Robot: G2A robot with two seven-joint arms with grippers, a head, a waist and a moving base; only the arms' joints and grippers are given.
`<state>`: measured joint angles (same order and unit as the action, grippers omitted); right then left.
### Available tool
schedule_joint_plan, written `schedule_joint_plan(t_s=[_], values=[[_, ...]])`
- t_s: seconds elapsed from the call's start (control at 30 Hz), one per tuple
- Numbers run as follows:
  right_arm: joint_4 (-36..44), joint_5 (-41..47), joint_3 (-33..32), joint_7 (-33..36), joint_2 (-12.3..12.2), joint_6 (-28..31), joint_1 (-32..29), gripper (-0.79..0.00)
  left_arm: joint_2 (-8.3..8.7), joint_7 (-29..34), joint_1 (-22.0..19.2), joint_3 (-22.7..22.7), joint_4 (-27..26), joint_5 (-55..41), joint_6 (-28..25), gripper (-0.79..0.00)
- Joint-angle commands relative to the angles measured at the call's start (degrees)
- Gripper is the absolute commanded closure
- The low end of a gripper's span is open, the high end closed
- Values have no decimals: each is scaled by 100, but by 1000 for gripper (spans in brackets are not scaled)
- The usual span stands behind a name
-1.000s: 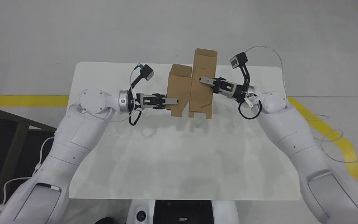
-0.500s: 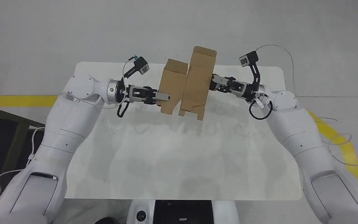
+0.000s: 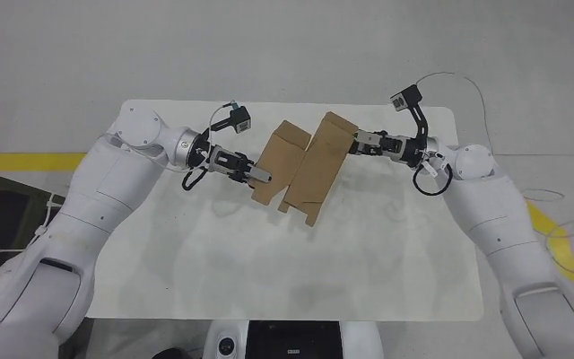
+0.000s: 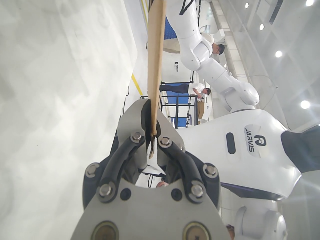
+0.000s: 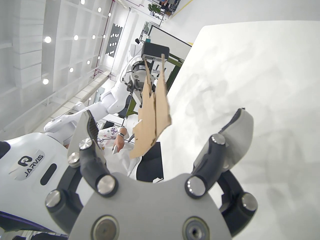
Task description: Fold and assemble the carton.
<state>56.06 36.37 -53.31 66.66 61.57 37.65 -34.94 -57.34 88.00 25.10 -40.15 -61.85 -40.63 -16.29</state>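
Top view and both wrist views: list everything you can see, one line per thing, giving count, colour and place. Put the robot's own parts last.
carton: one, brown, still flat, held up over the far half of the table, tilted.
table: one, white, under both arms.
floor stripe: two stretches, yellow, on the grey floor either side of the table.
frame: one, dark green, on the floor off the table's left side.
left gripper: one, silver-grey, fingers shut on the carton's left edge.
right gripper: one, silver-grey, fingers open, by the carton's right edge.
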Motion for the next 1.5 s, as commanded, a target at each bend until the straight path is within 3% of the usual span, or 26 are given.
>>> schedule_joint_plan(t_s=[0.0,0.3,0.83,0.9,0.97,1.13,1.47], values=[[72,13,33,9,-38,-9,-39,-785,97,0,-112,267,-67,-61,-1,0],[707,225,351,56,-196,-55,-154,-785,427,0,-481,1057,-290,-582,-2,0],[695,442,1028,-171,-418,172,31,-785,667,0,-768,1564,-458,-951,-3,0],[740,537,1106,-149,-431,150,45,-425,674,0,-778,1586,-465,-964,-3,0],[775,614,1173,-130,-444,131,52,-286,677,0,-788,1600,-460,-973,-3,0],[818,715,1294,-101,-481,102,75,-25,676,0,-798,1620,-478,-987,-3,0],[853,800,1368,-65,-514,67,94,0,674,0,-791,1619,-457,-978,-3,0]])
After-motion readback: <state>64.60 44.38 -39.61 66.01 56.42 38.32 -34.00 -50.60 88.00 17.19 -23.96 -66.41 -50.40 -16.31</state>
